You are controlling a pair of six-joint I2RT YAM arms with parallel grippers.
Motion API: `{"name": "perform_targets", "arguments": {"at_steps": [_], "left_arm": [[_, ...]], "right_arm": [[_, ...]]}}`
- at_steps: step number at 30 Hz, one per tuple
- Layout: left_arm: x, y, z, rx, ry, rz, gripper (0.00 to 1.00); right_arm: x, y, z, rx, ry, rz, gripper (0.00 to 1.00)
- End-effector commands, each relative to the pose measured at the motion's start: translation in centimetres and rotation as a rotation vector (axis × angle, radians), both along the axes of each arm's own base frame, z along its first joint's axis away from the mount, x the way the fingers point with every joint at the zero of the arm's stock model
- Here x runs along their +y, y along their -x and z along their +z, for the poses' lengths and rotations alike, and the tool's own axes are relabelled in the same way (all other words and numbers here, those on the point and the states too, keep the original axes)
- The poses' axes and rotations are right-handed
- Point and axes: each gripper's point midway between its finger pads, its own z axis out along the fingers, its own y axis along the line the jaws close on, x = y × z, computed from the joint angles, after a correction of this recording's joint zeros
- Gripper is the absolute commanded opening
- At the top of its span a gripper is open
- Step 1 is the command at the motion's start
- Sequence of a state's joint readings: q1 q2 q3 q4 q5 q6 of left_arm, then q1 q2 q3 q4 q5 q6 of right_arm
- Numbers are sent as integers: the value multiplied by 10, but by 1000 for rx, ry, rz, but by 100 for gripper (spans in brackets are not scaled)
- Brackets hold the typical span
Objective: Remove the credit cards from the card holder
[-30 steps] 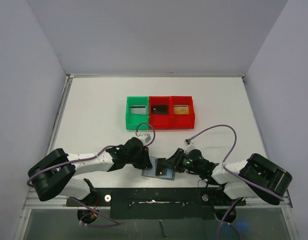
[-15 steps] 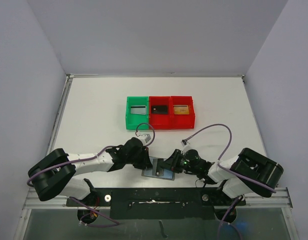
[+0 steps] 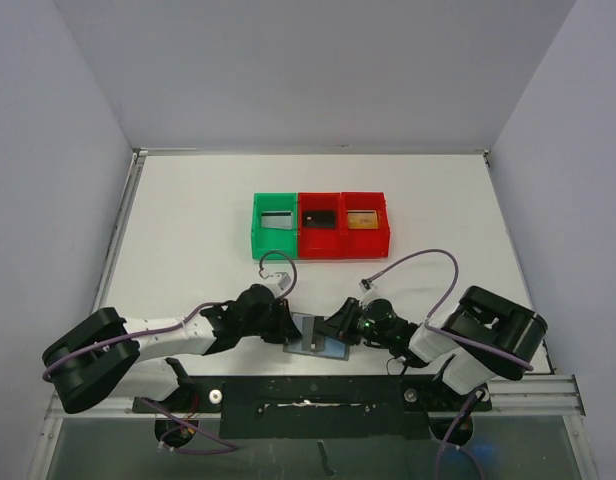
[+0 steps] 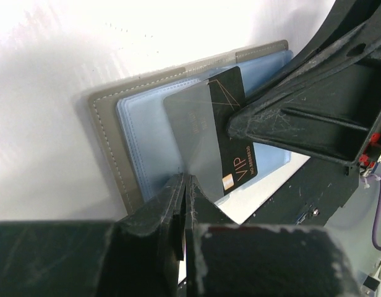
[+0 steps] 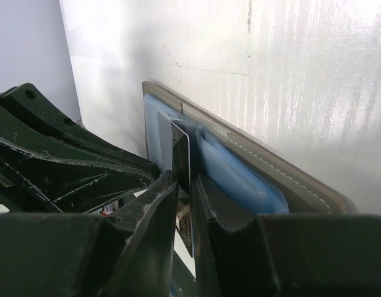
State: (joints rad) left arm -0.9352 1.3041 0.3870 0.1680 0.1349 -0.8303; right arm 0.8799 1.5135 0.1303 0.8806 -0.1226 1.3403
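Card holder (image 4: 107, 133) looks matt, stitched leather; black card (image 4: 237, 161) smooth, glossy.

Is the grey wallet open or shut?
Open. The card holder lies spread, blue inner pockets showing under the black card.

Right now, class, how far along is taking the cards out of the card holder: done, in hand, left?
Done: the card holder lies open, and cards sit in the bins. In hand: the left gripper, shut, rests at the holder while the right gripper pinches the black card, which lies over the pockets. Left: drawing it clear.
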Motion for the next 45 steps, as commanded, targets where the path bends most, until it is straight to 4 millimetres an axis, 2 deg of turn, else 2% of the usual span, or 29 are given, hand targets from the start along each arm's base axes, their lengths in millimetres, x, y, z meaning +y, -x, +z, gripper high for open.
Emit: {"name": "perform_targets", "arguments": {"at_steps": [1,4,8,11,14,17,22,27,38,45], "left_arm": [[11,-2,-7,-14,-5,56,0],[11,1,-14,5,-7,44,0],[8,8,-18,36,13,26,0],[4,11,-21,56,16,7,0],[2,12,-21,62,1,-16,0],[3,12,-21,58,-1,-13,0],[1,9,-19,55,-6,-6,0],[0,7,-18,56,2,8,0],[7,7,-14,38,-7,28,0],[3,10,-7,39,4,-12,0]], "right_arm": [[8,0,1,-48,2,38,17],[12,2,-12,6,19,39,15],[14,5,-3,-1,-92,22,14],[10,7,-9,39,-114,3,15],[9,8,-7,27,-142,-6,15],[16,7,-2,7,-166,23,15],[15,10,-17,31,-63,39,17],[13,2,-19,5,64,55,20],[11,8,-2,-32,91,101,24],[17,11,21,-87,29,151,11]]}}
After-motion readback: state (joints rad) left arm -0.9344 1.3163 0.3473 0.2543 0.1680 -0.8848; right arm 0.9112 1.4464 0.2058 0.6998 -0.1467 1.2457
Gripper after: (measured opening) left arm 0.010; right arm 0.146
